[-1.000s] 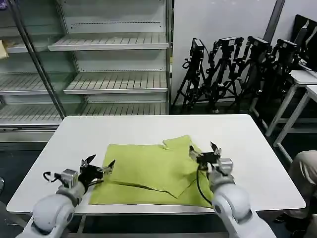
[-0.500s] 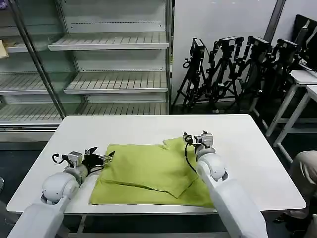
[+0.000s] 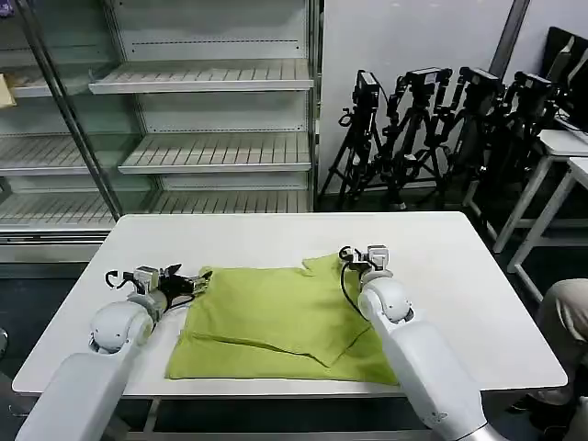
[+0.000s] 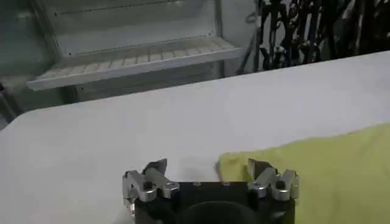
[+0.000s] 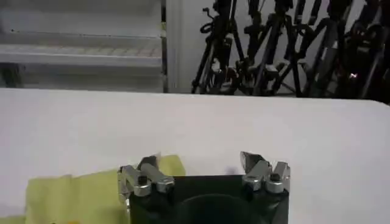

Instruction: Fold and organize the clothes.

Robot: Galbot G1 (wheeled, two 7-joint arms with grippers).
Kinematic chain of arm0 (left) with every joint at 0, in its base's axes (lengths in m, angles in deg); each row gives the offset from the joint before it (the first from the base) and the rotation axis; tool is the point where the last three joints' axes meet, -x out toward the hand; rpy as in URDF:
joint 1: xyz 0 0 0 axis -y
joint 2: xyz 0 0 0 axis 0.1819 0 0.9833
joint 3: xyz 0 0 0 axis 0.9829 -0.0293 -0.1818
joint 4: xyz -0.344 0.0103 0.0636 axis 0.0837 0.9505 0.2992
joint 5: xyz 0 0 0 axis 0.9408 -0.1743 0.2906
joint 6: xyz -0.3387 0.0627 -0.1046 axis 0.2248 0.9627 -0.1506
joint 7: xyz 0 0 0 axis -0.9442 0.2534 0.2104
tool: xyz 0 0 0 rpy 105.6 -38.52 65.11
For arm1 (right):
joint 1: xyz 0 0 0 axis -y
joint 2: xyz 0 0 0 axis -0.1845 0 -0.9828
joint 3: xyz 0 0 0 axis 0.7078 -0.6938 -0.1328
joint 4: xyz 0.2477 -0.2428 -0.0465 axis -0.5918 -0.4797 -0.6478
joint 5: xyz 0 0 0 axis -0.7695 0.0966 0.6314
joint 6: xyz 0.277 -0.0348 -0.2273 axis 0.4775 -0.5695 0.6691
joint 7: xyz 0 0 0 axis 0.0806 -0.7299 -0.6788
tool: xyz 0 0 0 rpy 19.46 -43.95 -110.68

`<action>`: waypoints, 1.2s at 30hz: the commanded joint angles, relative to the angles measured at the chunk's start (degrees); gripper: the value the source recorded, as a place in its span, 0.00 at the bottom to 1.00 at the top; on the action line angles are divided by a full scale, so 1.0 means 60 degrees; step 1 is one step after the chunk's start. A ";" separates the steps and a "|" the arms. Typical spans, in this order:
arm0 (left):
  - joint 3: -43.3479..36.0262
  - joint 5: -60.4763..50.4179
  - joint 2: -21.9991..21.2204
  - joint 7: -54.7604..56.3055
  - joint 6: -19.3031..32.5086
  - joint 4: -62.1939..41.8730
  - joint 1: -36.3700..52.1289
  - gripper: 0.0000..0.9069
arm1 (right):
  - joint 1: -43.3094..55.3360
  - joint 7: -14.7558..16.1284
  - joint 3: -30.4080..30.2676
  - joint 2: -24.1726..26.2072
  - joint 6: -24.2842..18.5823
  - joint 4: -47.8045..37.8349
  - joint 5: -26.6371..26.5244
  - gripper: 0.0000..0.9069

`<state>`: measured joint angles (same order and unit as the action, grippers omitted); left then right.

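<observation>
The clothes, one lime T-shirt (image 3: pixel 276 317), lie partly folded on the white table (image 3: pixel 459 276), with a loose sleeve flap at the far right corner. My left gripper (image 3: pixel 195 278) is open at the shirt's far left corner, low over the table. In the left wrist view that gripper (image 4: pixel 207 167) straddles the corner of the shirt (image 4: pixel 329 164). My right gripper (image 3: pixel 360 254) is open at the far right sleeve corner. In the right wrist view this gripper (image 5: pixel 201 163) has the yellow-green corner (image 5: pixel 73 192) by one finger and bare table between the fingers.
Metal shelving (image 3: pixel 202 110) stands behind the table. Black tripods (image 3: pixel 432 129) cluster at the back right. A person's knee (image 3: pixel 565 322) shows at the right edge, beside a second white table (image 3: pixel 560 147).
Both arms have reached away from the near edge to the shirt's far corners. The left gripper slid up along the left side; the right one moved to the sleeve corner. The shirt has not shifted.
</observation>
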<state>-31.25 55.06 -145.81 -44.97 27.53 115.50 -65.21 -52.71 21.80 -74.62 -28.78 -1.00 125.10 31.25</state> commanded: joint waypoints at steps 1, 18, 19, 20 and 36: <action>-0.0147 -0.0051 -0.0080 -0.0021 0.0000 -0.0537 0.0430 1.00 | 0.0223 0.0029 -0.0056 -0.0077 0.0012 -0.0417 -0.0106 1.00; -0.0200 0.0009 -0.0087 -0.0296 -0.0011 -0.0646 0.0252 0.01 | 0.0175 0.0187 -0.0174 -0.0204 0.0020 -0.0390 -0.0409 0.00; -0.0200 0.0015 -0.0083 -0.0296 -0.0010 -0.0636 0.0243 0.01 | 0.0164 0.0199 -0.0167 -0.0209 0.0019 -0.0381 -0.0408 0.00; -0.0201 0.0021 -0.0079 -0.0305 -0.0008 -0.0627 0.0232 0.01 | 0.0161 0.0210 -0.0166 -0.0216 0.0016 -0.0370 -0.0403 0.00; -0.0035 0.0515 -0.0069 -0.0028 0.0015 -0.0034 0.0078 0.01 | -0.0247 0.0725 0.0130 -0.0078 -0.0199 0.0661 0.0049 0.00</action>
<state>-31.75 56.78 -146.20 -46.00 27.55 114.20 -64.86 -52.97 25.13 -74.26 -29.65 -1.64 125.29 30.71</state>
